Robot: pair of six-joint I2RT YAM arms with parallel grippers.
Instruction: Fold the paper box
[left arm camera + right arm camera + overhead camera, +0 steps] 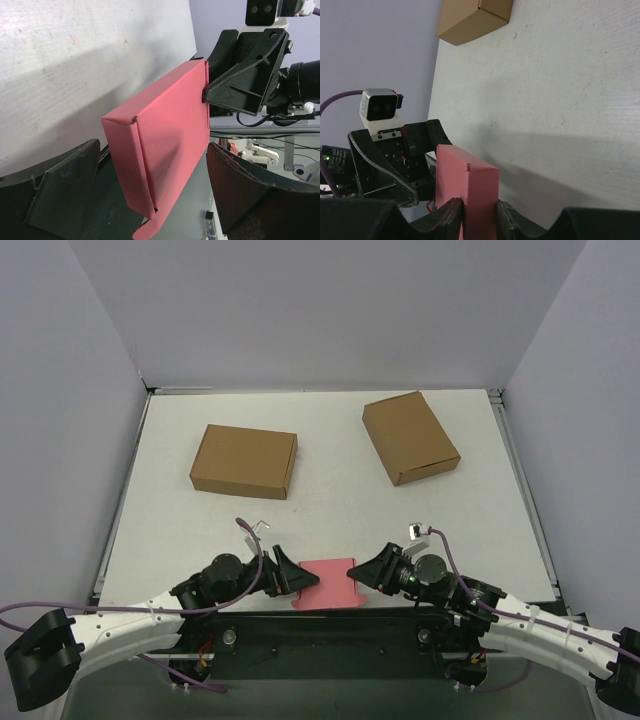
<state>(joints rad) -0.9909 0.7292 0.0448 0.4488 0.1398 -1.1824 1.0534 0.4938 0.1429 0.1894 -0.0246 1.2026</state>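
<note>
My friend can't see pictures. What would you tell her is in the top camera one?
A pink paper box is above the near edge of a white table, between the left gripper and the right gripper, which meet it from either side. Two brown cardboard boxes lie farther back.

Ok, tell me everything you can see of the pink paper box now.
The paper box is pink thin card, folded into a shallow rectangular shape with creased edges and one loose flap at one end. It is held above the near edge of the table. The right gripper pinches one end; the left gripper straddles the other, grip unclear.
</note>
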